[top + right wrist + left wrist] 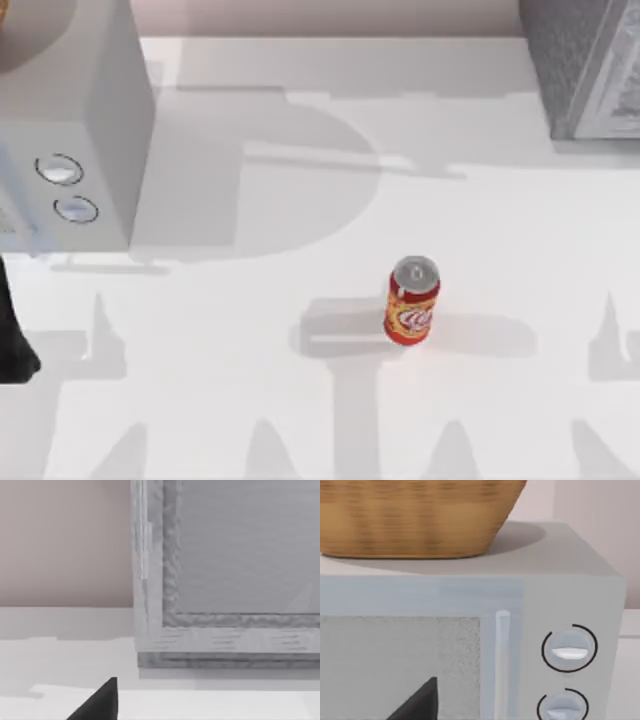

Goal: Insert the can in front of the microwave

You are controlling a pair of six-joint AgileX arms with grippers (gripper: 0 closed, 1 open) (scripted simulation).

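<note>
Since the can (411, 301) stands upright mid-table, well right of the microwave (70, 130), we hold nothing yet; how open our grippers are, we cannot tell.

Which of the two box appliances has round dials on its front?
The pale microwave at the table's left, with two silver dials; the darker speckled grey box at the right has none.

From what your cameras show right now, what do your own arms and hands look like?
Little shows. In each wrist view one matte black, wedge-shaped fingertip pokes in: the left hand before the microwave, the right hand over the white table. In the top view a plain black part of the left arm sits at the table's left edge. No cables or markings visible.
</note>
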